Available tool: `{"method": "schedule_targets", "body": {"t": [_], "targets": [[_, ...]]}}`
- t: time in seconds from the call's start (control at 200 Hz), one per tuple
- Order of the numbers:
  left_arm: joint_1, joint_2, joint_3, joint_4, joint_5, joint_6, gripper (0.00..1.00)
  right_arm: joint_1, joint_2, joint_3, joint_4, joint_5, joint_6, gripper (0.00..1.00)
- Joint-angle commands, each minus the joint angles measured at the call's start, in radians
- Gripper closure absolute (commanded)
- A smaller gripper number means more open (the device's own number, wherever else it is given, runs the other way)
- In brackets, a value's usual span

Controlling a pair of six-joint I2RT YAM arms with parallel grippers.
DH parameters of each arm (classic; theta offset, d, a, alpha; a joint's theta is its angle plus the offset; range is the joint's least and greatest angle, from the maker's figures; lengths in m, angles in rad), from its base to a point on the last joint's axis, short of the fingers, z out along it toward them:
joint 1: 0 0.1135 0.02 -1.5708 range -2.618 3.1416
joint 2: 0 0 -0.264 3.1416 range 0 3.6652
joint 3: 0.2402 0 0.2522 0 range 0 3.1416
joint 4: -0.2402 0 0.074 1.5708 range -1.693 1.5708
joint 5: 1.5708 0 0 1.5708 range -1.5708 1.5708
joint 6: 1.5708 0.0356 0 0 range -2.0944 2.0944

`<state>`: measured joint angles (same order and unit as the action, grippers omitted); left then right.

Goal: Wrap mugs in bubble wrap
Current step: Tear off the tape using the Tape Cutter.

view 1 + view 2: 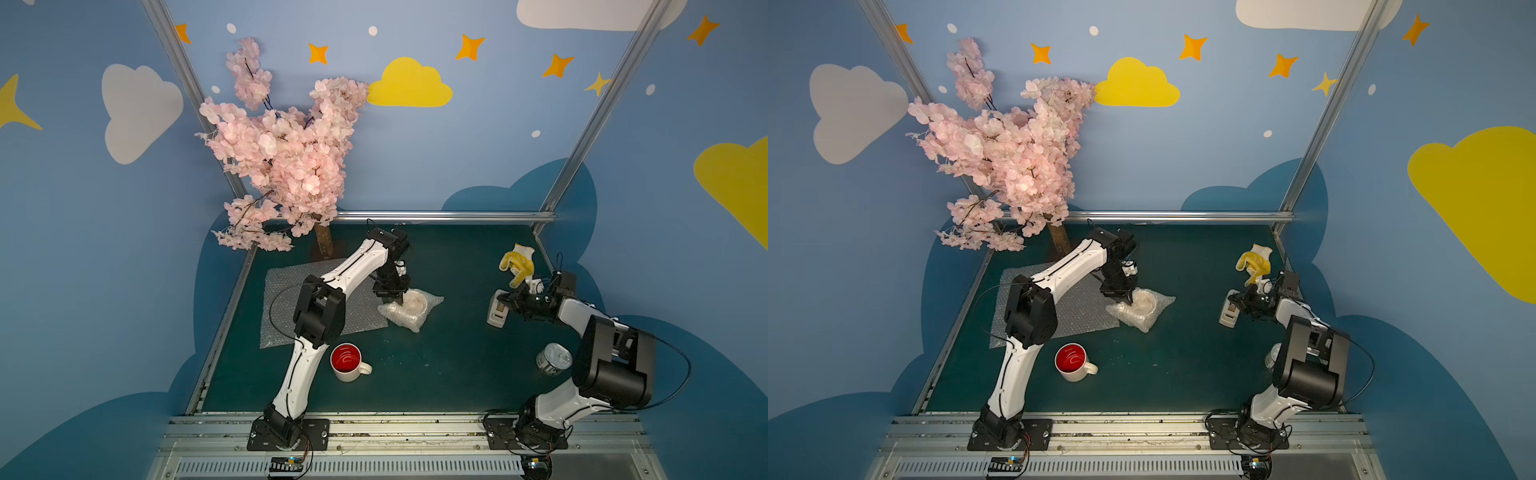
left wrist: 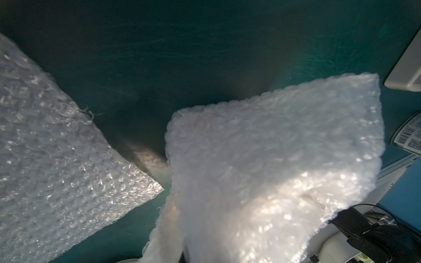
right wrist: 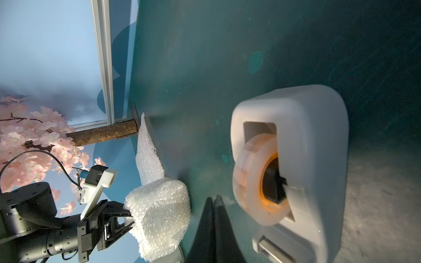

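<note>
While the left gripper pinches the edge of the bubble-wrapped mug near the middle of the green table, its jaws are nearly closed on the film, holding the fold down so the bundle does not spring open. The right wrist view shows that bundle as a lumpy translucent block with the fingers clamped into its side. The right gripper is clenched, hovering just beside the white tape dispenser, whose roll faces it.

I judge the first mug to be wrapped and the job now at sealing: the right arm wants to draw a strip of tape, and that calls for a grip on the loose end, which I cannot make out here.

The second mug, red inside, stands upright and bare near the front, just beside the flat spare sheet of bubble wrap under the left arm. A yellow glove and a small can lie to the right, apart from the work.
</note>
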<state>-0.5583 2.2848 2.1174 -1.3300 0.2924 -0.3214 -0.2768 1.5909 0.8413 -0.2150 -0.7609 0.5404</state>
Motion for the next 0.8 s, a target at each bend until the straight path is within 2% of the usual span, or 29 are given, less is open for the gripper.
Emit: {"method": "schedule_targets", "body": {"t": [0.0,0.17,0.4,0.576,0.796], "targets": [[-0.008,-0.01,-0.005,0.005,0.049,-0.001,0.97,0.005,-0.018,0.006,-0.046,-0.068,-0.042,1.0],[-0.007,-0.01,-0.001,0.003,0.048,0.002,0.97,-0.011,-0.039,0.003,-0.047,-0.128,-0.012,1.0],[-0.007,-0.012,0.005,0.0,0.047,0.003,0.97,-0.03,-0.008,0.063,-0.086,-0.137,-0.017,1.0],[-0.007,-0.013,0.0,-0.001,0.044,0.004,0.97,-0.038,0.015,0.05,-0.047,-0.159,0.005,1.0],[-0.005,-0.013,0.0,-0.001,0.043,0.002,0.97,-0.039,-0.016,0.052,-0.083,-0.16,-0.009,1.0]]}}
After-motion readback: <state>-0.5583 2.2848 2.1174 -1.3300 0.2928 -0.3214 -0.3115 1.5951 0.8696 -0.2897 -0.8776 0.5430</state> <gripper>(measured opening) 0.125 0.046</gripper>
